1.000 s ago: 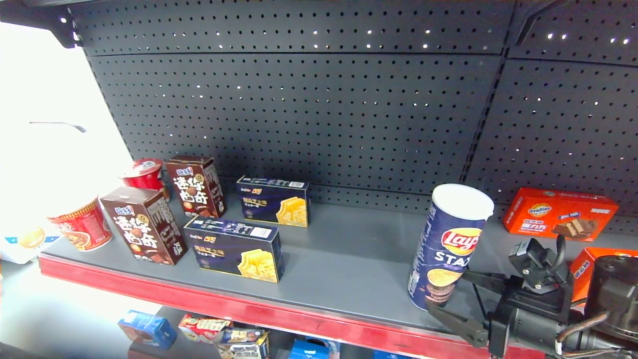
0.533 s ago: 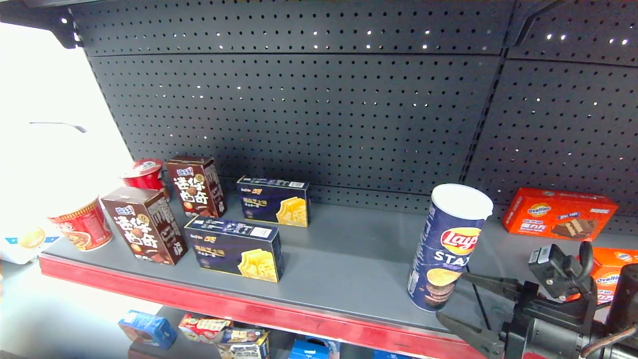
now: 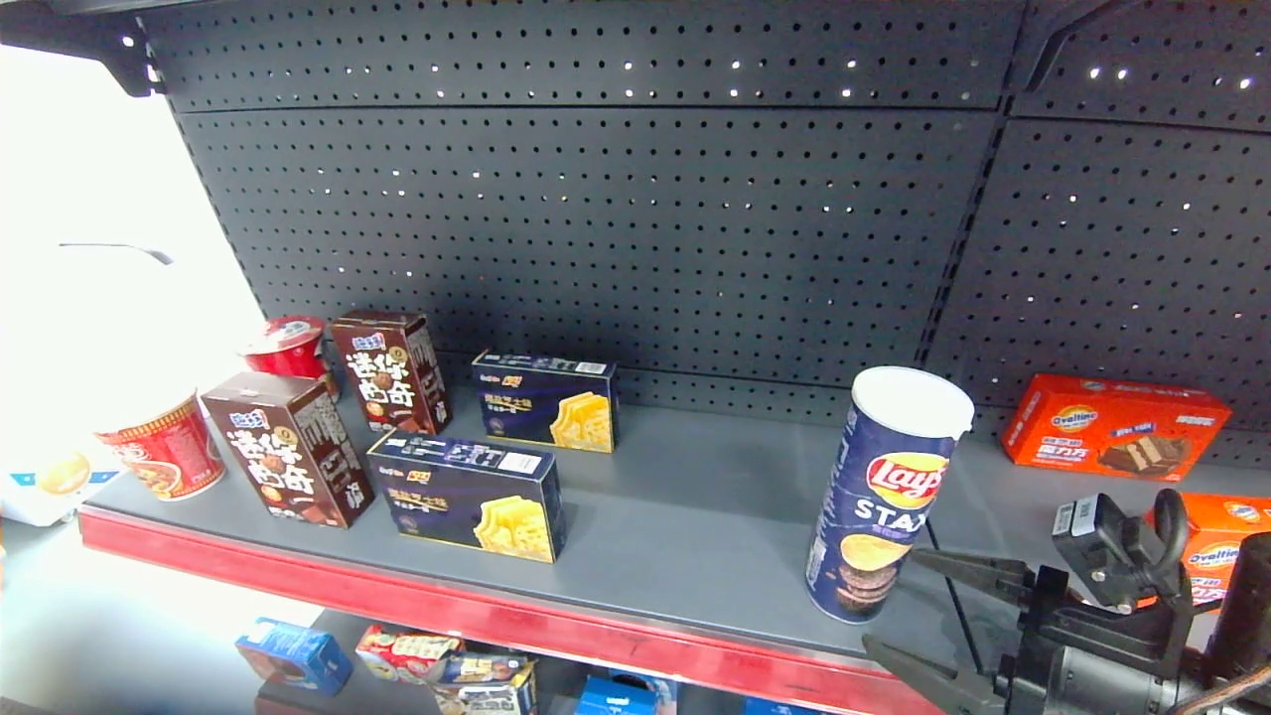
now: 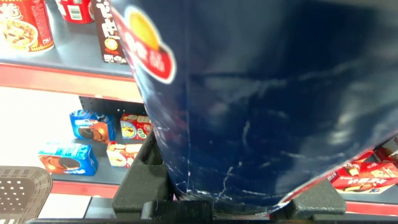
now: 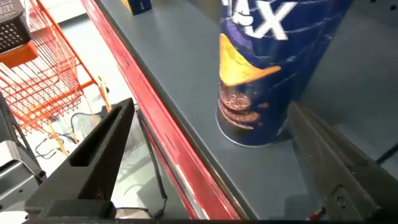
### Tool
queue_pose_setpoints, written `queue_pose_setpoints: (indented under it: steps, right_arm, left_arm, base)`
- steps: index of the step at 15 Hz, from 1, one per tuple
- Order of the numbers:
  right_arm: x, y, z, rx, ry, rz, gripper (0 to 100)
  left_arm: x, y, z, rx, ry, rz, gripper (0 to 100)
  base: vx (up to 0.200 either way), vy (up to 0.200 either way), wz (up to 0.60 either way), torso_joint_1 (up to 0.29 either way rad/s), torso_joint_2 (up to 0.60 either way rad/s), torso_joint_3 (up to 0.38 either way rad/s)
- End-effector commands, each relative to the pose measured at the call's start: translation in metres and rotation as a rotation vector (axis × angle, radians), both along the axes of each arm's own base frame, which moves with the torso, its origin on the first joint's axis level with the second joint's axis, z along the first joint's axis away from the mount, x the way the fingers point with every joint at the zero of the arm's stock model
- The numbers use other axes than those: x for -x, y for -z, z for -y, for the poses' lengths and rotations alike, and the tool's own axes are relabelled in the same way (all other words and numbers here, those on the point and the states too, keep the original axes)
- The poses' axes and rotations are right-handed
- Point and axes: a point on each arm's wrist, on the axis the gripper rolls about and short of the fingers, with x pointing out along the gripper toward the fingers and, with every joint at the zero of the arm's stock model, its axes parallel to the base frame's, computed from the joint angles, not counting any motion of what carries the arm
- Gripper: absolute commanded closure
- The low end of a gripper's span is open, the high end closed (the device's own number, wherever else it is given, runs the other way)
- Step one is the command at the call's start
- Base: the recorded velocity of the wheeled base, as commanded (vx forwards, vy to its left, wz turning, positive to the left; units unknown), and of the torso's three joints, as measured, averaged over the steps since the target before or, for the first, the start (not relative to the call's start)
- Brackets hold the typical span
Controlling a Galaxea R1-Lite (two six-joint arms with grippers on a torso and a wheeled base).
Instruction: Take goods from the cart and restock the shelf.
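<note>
Chip canister [image 3: 887,492] is standing upright on the shelf [image 3: 685,516], with the right end effector [image 5: 211,109] gaping, released, flanking its base. Orange boxes [image 3: 1112,427] are sitting nearby on its right. Left end effector [image 4: 227,199] is grasping a second canister [image 4: 261,93].

The widest free run on the shelf [image 3: 695,536] lies mid-length, between the blue boxes [image 3: 467,492] and the can [image 3: 884,497]. It is bare from the red front edge back to the pegboard [image 3: 596,228]. The left end is crowded with brown boxes [image 3: 288,447] and cups [image 3: 164,447]. Right of the can, a narrower strip separates it from the orange boxes [image 3: 1112,422] at the right end. The right gripper [image 3: 890,600] straddles the can, fingers [image 5: 93,155] spread with air on both sides, one over the shelf and one past the front edge. A second can [image 4: 261,93] fills the left gripper [image 4: 233,193], out in front of the shelf.
</note>
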Motion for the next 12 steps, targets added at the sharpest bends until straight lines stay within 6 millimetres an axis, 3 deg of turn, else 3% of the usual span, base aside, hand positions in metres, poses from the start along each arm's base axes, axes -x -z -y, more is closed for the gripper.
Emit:
queue_pose_setpoints:
  steps: [1,7,12]
  right_arm:
    - [0.000,0.000,0.004,-0.001,0.023,0.005,0]
    - [0.017,-0.028,0.024,-0.064,0.088,0.142,0]
    - [0.061,-0.048,0.050,-0.098,0.161,0.238,0]
  left_arm:
    - [0.000,-0.001,0.000,0.001,0.000,0.002,100]
    - [0.000,0.000,0.000,0.001,0.000,0.000,100]
    - [0.000,0.002,0.000,0.000,0.003,-0.006,100]
  base:
    - [0.000,0.000,0.00,0.000,0.00,0.000]
    - [0.000,0.000,0.00,0.000,0.00,0.000]
    - [0.000,0.000,0.00,0.000,0.00,0.000]
